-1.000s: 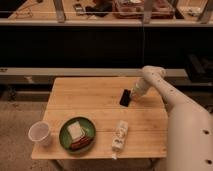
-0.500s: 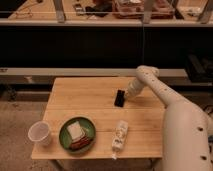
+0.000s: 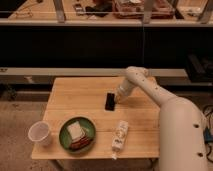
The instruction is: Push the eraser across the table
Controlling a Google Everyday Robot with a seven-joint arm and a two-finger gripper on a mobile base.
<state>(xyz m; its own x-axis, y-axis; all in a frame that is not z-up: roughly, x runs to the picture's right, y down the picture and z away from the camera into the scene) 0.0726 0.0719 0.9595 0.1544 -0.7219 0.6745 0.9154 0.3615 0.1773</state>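
Currently mid-push, by my reading: the white arm's gripper sits low at the right edge of the small flat black rectangular eraser, apparently touching it. Eraser lies near the middle of the light tan plank-wood table. Next move likely calls for steady leftward travel, keeping the contact low. Near edge holds a white paper cup, a green round plate with food, and a white oblong packet. Dark shelving stands behind.

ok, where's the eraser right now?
Camera view: eraser lies mid-table, just left of the gripper, above the white packet.
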